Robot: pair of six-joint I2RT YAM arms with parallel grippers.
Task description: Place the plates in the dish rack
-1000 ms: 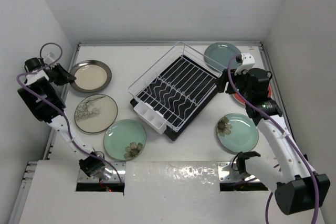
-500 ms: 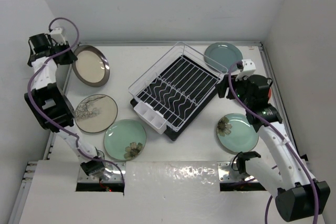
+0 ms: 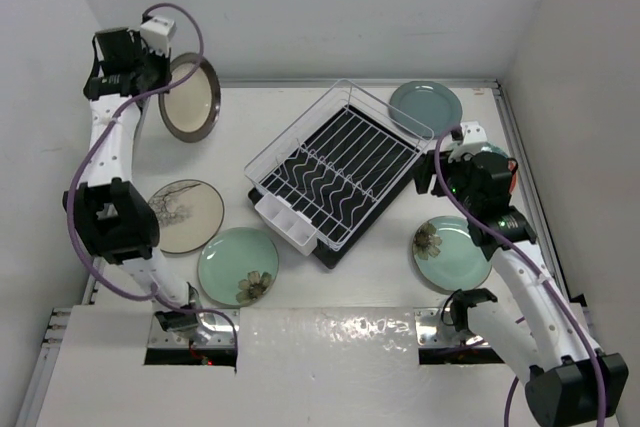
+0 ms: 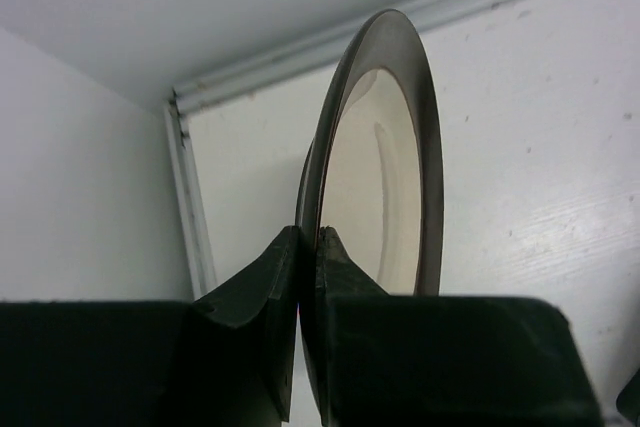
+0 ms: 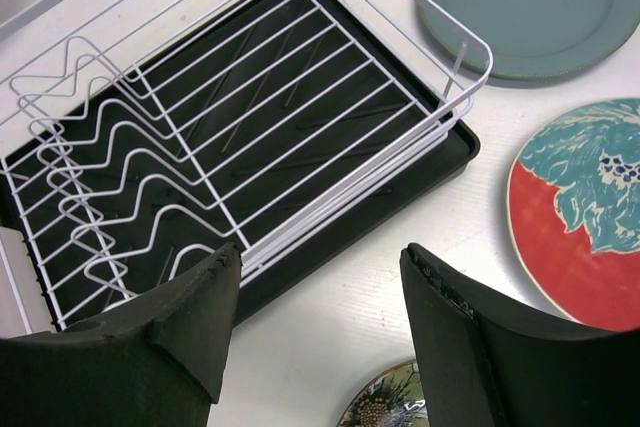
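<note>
Plate [image 4: 385, 197], cream, hangs on edge over the table's [image 3: 380, 269] far left corner, its rim pinched by the left gripper [image 4: 308, 239]. Right gripper [image 5: 320, 262] hovers spread beside the mid-table rack [image 5: 230, 117].

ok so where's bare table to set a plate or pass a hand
Bare: table between the held-up brown-rimmed plate and the dish rack; also the front, between rack and right green plate. Crowded: right side, grey-teal plate, red plate, right gripper.
</note>
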